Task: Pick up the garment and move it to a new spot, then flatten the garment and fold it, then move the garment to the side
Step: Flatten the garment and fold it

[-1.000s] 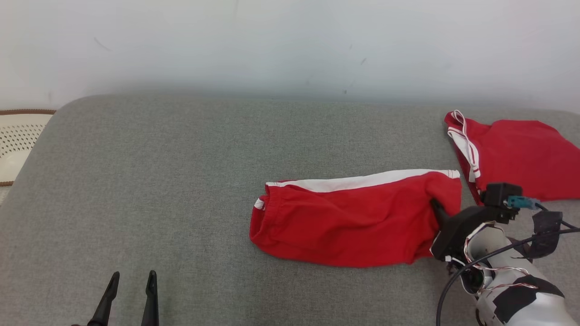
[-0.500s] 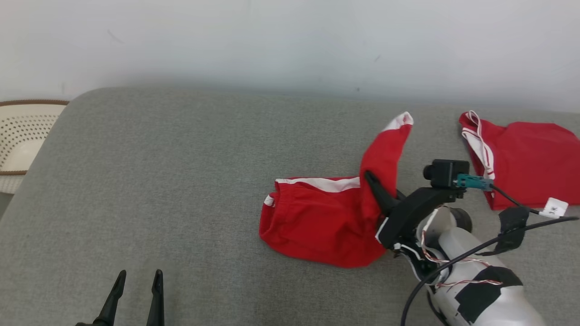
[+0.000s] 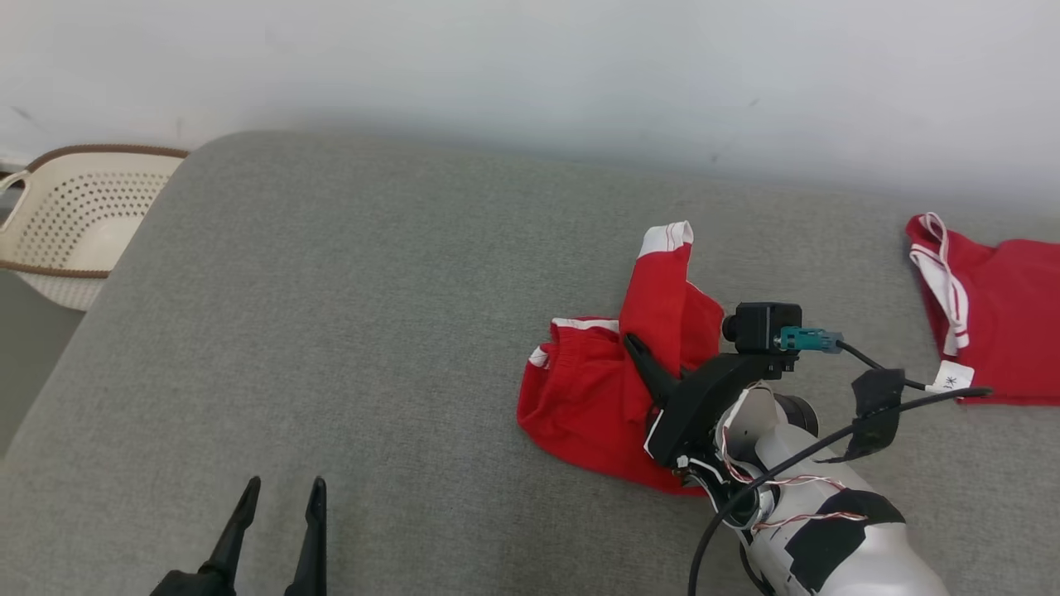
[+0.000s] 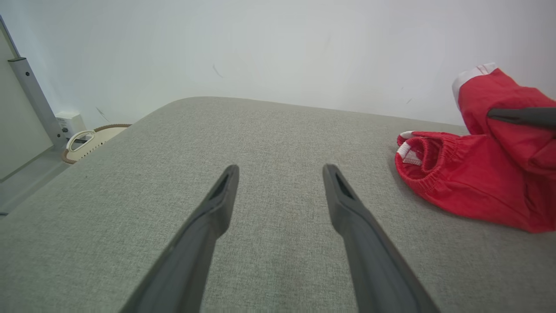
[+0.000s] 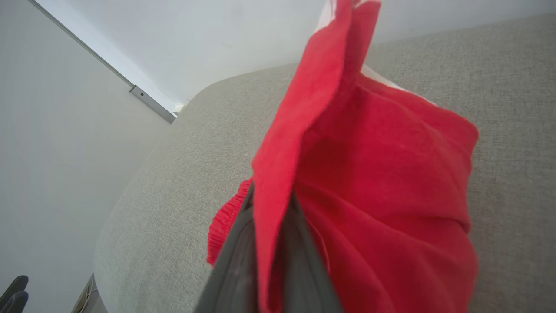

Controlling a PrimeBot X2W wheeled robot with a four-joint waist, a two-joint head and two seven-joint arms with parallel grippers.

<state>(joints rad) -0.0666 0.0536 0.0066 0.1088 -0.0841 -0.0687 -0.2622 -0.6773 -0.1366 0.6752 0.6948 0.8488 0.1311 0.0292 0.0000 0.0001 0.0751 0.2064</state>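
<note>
Two-fingered right gripper point(image 3: 633, 341) pinching red white-trimmed fabric shorts point(image 3: 580, 401), mid grey fabric surface point(image 3: 373, 331); left gripper point(image 3: 281, 490) spread wide, front edge.

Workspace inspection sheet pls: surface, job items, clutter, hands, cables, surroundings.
Surface: grey padded surface, fabric-covered, with a rounded far-left corner.
Job's things: red shorts with white trim. One end is lifted and doubled back toward the waistband end; the rest lies on the surface.
Clutter: second red garment, lying apart at the right edge of the head view.
Hands: right hand shut on the lifted end of the shorts. Left hand open, holding nothing, near the front edge.
Cables: black cable and thin red-and-white wires, loose along the right forearm.
Surroundings: perforated basket beyond the left end; plain wall behind.
</note>
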